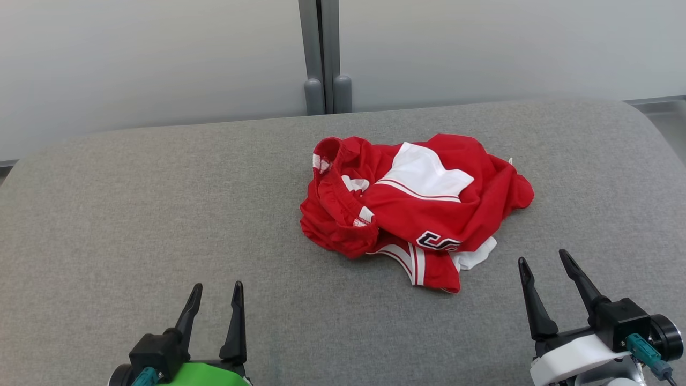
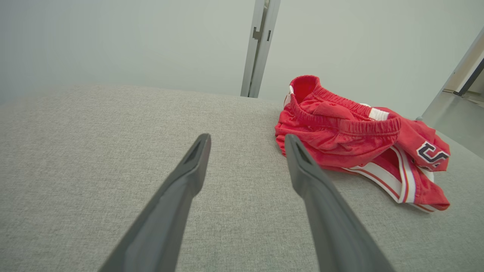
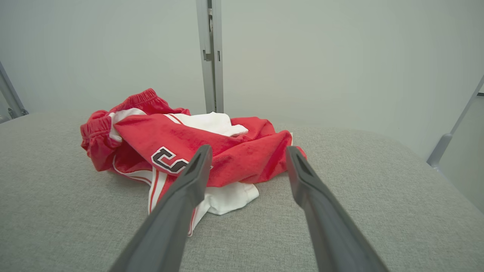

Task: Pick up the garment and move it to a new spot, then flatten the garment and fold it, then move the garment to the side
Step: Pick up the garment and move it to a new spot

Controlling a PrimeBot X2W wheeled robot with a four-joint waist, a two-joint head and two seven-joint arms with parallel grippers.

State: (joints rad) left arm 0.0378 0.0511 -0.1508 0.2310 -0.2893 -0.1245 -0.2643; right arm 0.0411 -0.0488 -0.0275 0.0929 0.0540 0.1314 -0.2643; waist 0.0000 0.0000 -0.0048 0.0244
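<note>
The garment [image 1: 412, 206] is a crumpled red piece with white panels, striped trim and dark lettering, lying in a heap on the grey padded surface [image 1: 161, 214], right of centre. My left gripper [image 1: 217, 289] stands open near the front edge at lower left, well apart from the cloth. My right gripper [image 1: 542, 262] is open at lower right, a short way from the heap's near right corner. In the left wrist view the garment [image 2: 348, 139] lies right of the open fingers [image 2: 189, 170]. In the right wrist view the garment [image 3: 181, 151] lies just beyond the fingertips [image 3: 198, 166].
A grey wall with a vertical metal post [image 1: 321, 53] runs behind the surface. The padded surface curves off at its far right corner [image 1: 643, 123], with floor beyond. Bare grey fabric stretches left of the heap and along the front.
</note>
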